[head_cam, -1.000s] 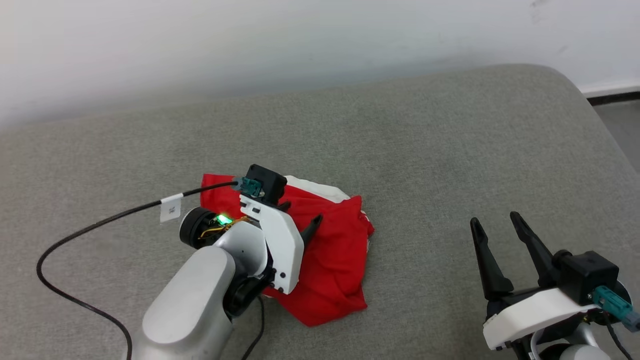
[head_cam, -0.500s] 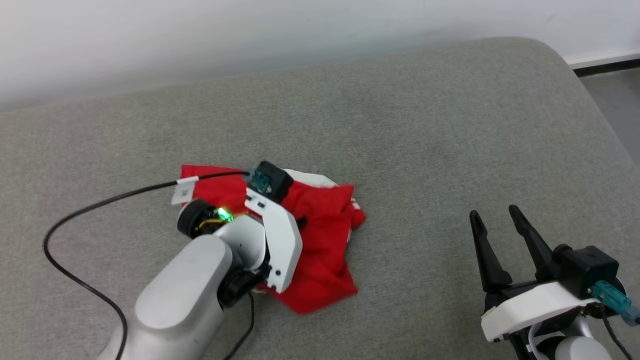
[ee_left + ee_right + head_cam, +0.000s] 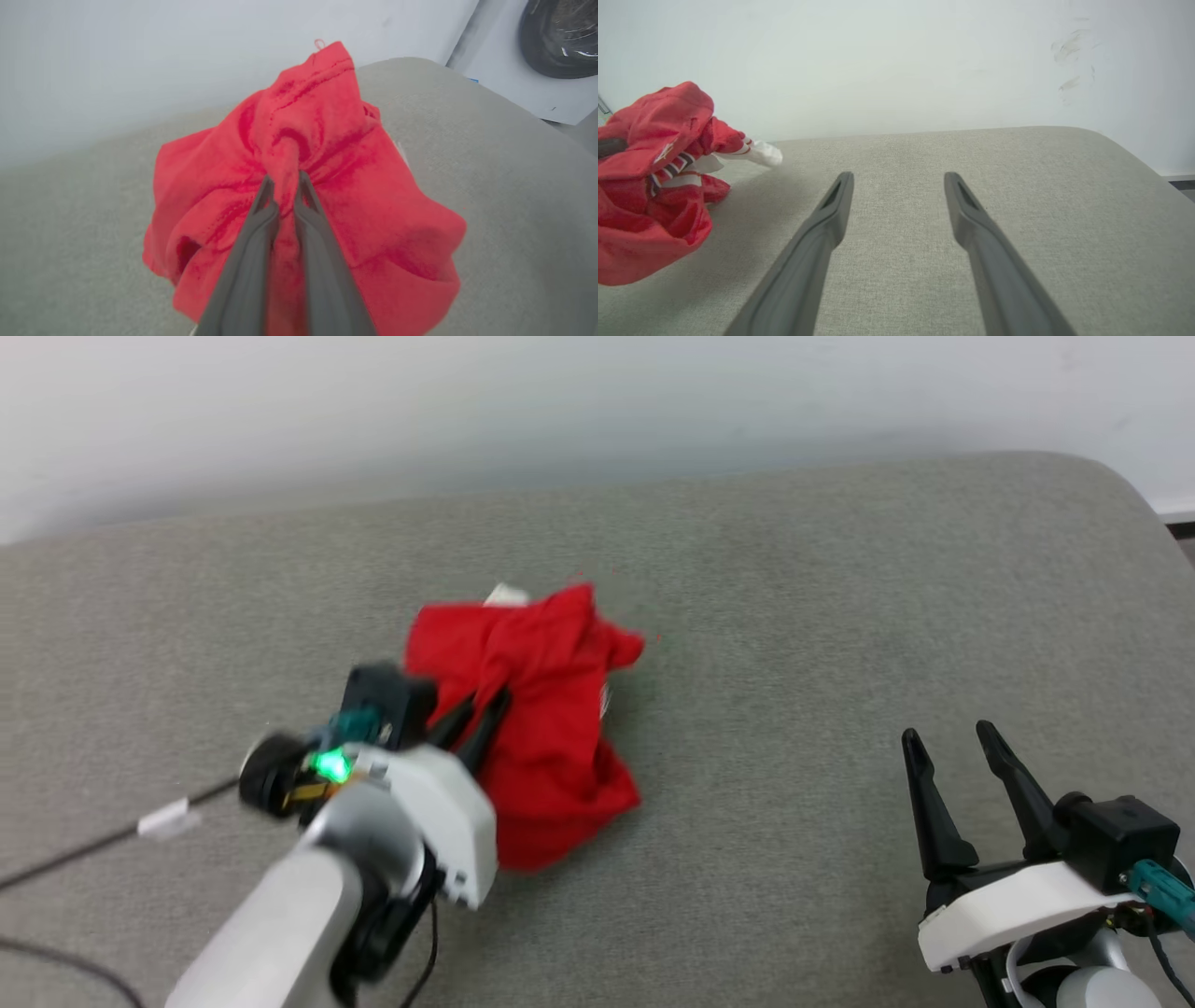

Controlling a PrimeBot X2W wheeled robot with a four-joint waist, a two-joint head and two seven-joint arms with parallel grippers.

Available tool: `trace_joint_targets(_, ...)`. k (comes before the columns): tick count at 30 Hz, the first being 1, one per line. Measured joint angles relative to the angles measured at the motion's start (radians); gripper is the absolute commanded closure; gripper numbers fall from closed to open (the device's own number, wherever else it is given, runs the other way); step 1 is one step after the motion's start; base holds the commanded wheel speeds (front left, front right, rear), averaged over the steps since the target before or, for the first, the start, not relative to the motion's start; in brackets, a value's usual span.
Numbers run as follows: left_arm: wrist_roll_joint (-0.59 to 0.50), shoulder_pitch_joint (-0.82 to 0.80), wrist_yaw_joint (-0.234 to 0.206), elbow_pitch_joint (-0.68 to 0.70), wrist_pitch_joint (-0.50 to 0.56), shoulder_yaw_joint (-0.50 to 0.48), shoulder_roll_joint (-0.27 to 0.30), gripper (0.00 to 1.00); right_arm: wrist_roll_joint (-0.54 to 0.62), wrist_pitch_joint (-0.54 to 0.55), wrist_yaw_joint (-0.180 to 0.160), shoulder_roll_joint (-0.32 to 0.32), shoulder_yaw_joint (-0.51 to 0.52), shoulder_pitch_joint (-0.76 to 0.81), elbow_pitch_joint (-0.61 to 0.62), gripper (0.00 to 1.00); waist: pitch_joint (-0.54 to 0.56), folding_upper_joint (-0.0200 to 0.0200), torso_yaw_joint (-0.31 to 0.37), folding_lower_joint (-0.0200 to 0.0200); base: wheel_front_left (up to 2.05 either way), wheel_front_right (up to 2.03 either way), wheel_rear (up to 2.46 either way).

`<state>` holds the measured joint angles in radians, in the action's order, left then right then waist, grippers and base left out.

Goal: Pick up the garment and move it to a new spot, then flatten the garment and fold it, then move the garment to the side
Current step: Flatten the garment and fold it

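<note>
The garment (image 3: 546, 709) is a crumpled red bundle with a bit of white at its far edge, hanging bunched above the grey cushion. My left gripper (image 3: 484, 702) is shut on a pinched fold near its middle; in the left wrist view the red cloth (image 3: 322, 196) puckers around the two closed fingers (image 3: 285, 184). From the right wrist the garment (image 3: 649, 186) shows at the far left with striped trim and a white sleeve sticking out. My right gripper (image 3: 952, 747) stands open at the lower right, well apart from the cloth, with nothing between its fingers (image 3: 899, 179).
The grey cushion (image 3: 840, 616) spreads wide, with its rounded edge at the right and a pale wall behind. A black cable with a white tag (image 3: 168, 819) trails left from my left wrist. A dark round object (image 3: 560, 37) sits on the floor beyond the cushion's corner.
My left gripper has shut on the garment and raised it, bunching the cloth up and towards the back. The right arm has stayed put; the head camera shifted a little.
</note>
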<state>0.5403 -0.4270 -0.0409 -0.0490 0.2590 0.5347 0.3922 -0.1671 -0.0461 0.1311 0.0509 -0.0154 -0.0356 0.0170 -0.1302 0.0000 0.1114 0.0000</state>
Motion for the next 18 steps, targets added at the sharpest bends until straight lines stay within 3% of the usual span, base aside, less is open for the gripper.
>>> trace_joint_targets(3, 0.014, 0.122, -0.045, 0.058, -0.001, -0.007, 0.028, 1.00, 0.002, 0.009, 0.000, 0.000, -0.002, 0.003, 0.004, 0.00, 0.007, 0.0000, -0.026, 0.0000, 0.00, 0.00, 0.00)
trace_joint_targets(7, 0.040, 0.265, -0.067, 0.082, 0.020, 0.034, 0.025, 1.00, 0.010, 0.021, 0.000, 0.000, -0.004, 0.006, 0.010, 0.00, 0.017, 0.0000, -0.056, 0.0000, 0.00, 0.00, 0.00)
trace_joint_targets(17, 0.088, 0.386, -0.047, 0.007, 0.018, 0.144, -0.073, 1.00, 0.017, 0.043, 0.000, 0.000, -0.019, 0.016, 0.023, 0.00, 0.058, 0.0000, -0.076, 0.0000, 0.00, 0.00, 0.00)
trace_joint_targets(18, 0.085, 0.386, -0.045, -0.002, 0.018, 0.148, -0.079, 0.63, 0.018, 0.046, 0.000, 0.000, -0.019, 0.016, 0.025, 0.00, 0.062, 0.0000, -0.076, 0.0000, 0.00, 0.00, 0.00)
